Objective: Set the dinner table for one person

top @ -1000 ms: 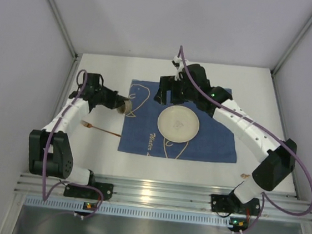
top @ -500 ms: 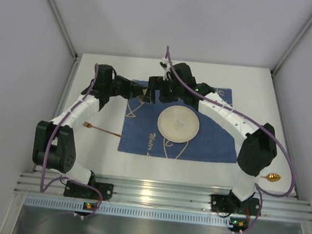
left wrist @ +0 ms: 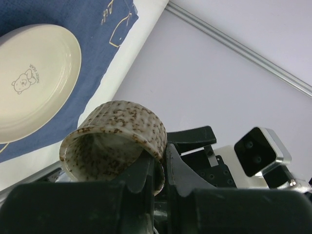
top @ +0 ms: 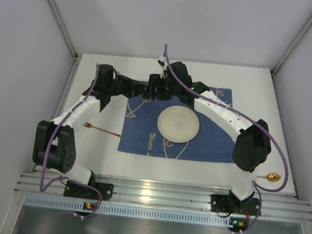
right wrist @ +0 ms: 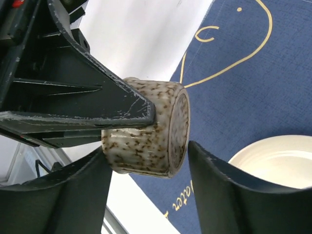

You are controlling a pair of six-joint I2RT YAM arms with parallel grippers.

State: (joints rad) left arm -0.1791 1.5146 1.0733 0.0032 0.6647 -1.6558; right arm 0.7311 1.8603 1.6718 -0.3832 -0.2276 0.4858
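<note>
A brown-speckled ceramic cup (left wrist: pixel 117 131) is held on its side in the air, above the far left corner of the blue placemat (top: pixel 215 140) on the white dinner table (top: pixel 249 82). My left gripper (left wrist: pixel 161 170) is shut on the cup's rim, one finger inside and one outside. My right gripper (right wrist: pixel 148 148) is open, with its fingers on either side of the cup (right wrist: pixel 146 131): one by the mouth, one by the base with a small gap. In the top view the two grippers meet (top: pixel 146 89) and hide the cup. A cream plate (top: pixel 178 123) lies on the placemat.
A copper fork (top: pixel 100 128) lies on the table left of the placemat. A copper spoon (top: pixel 273 177) lies near the front right edge, by the right arm's base. Grey walls and metal rails close in the table on three sides.
My left gripper carried the cup right and away toward the placemat's far left corner. My right gripper moved left to meet it and now straddles the cup. The right arm's swing uncovered the spoon.
</note>
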